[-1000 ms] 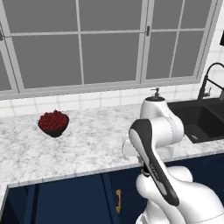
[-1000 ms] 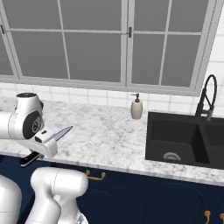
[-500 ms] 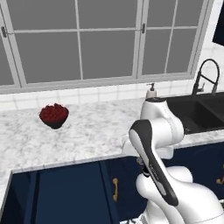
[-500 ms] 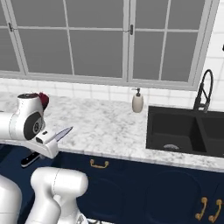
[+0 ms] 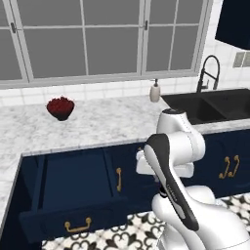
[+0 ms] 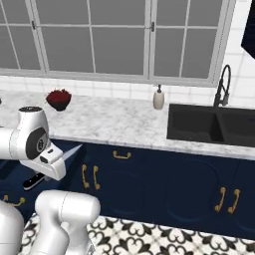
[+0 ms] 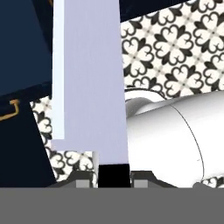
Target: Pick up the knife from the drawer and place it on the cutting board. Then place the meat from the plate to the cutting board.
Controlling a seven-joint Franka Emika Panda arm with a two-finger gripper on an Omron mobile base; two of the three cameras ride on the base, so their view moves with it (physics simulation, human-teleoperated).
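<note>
The gripper [image 7: 112,180] pinches the knife [image 7: 89,83] by its black handle, fingers pressed against it on both sides. In the hand view the broad silver blade runs up from the fingertips over patterned floor tiles [image 7: 175,48] and navy cabinet fronts. From the right base view the knife [image 6: 55,167] sits low beside the arm, blade tip toward the cabinets, just about at the counter [image 6: 114,122] edge. The drawer [image 5: 73,190] stands pulled out under the counter's left part. A bowl of berries [image 5: 60,107] rests near the counter's back edge, a soap bottle [image 5: 155,92] beside the sink [image 5: 215,105].
</note>
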